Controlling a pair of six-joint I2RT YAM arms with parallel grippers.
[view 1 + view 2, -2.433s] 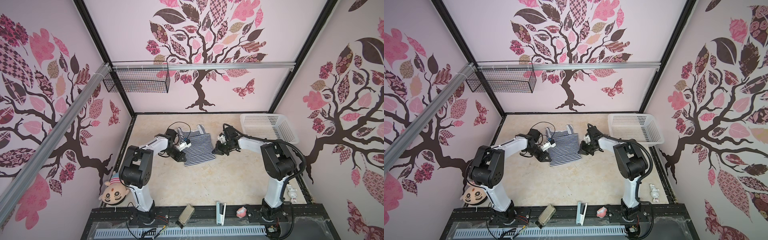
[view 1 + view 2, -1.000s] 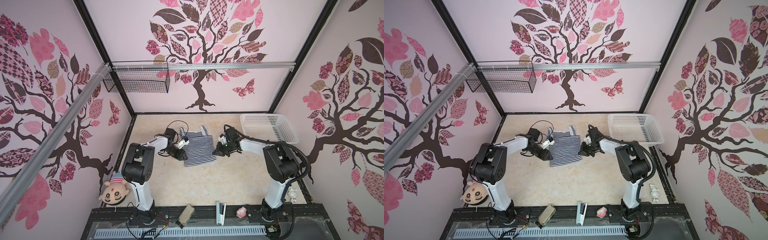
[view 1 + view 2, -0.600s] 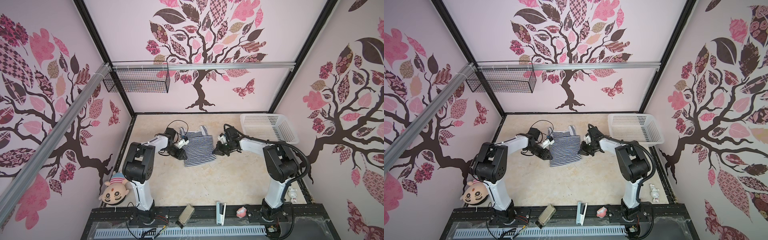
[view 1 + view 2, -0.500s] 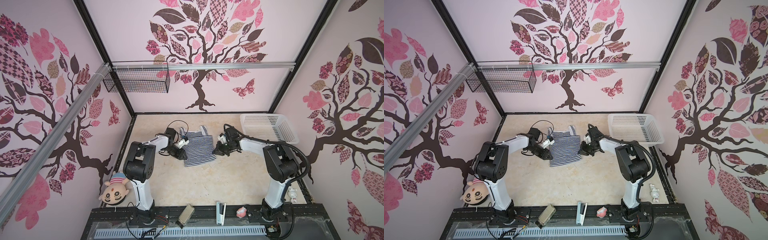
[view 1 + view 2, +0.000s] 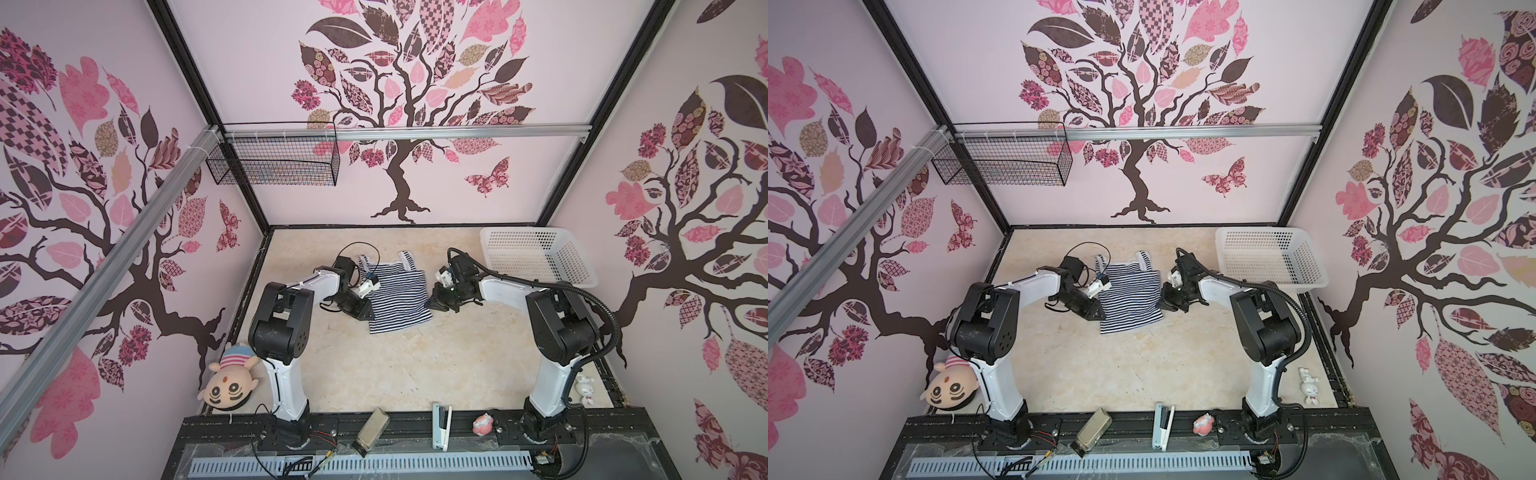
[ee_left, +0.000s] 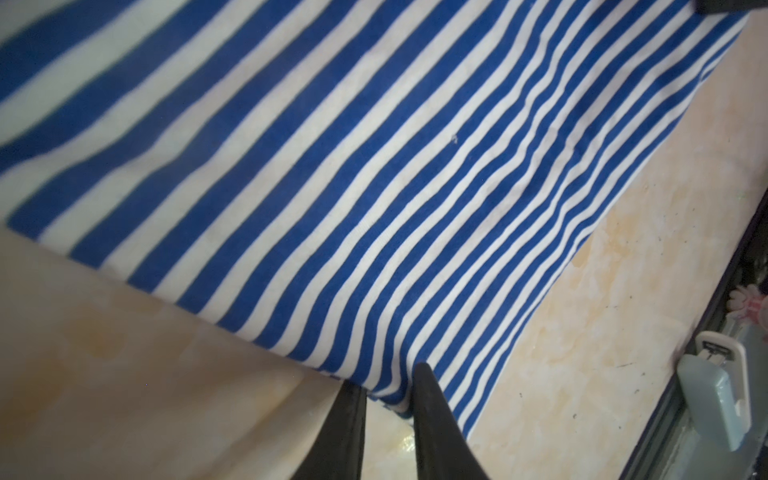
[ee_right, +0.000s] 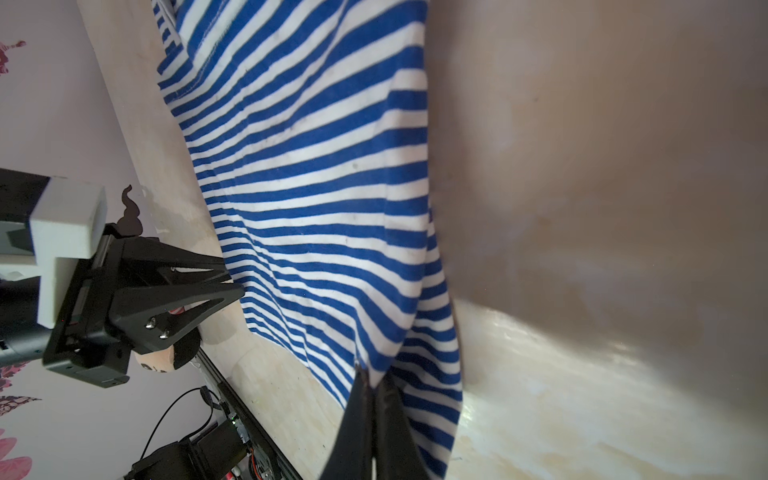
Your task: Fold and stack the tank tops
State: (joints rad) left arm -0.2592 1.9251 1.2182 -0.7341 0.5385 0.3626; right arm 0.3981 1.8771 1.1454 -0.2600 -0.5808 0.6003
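Note:
One navy-and-white striped tank top [image 5: 397, 299] [image 5: 1129, 299] lies spread on the beige table, straps toward the back wall. My left gripper [image 5: 368, 319] [image 5: 1098, 316] sits low at its left side near the bottom hem. In the left wrist view the left gripper [image 6: 388, 380] has narrow jaws with the bunched hem of the tank top [image 6: 374, 187] caught between the tips. My right gripper [image 5: 430, 301] [image 5: 1160, 303] is at the right side edge. In the right wrist view the right gripper [image 7: 374, 376] is shut tight on a raised fold of the tank top [image 7: 316, 199].
A white plastic basket [image 5: 540, 257] stands at the back right. A plush doll [image 5: 230, 382] leans by the left arm's base. A stapler [image 5: 441, 424], a metal box [image 5: 372, 426] and a small pink toy [image 5: 483, 424] lie on the front rail. A wire basket [image 5: 274, 164] hangs on the wall.
The left jaws have narrowed onto the tank top's edge. Both arms have hardly moved, and the right gripper keeps its hold.

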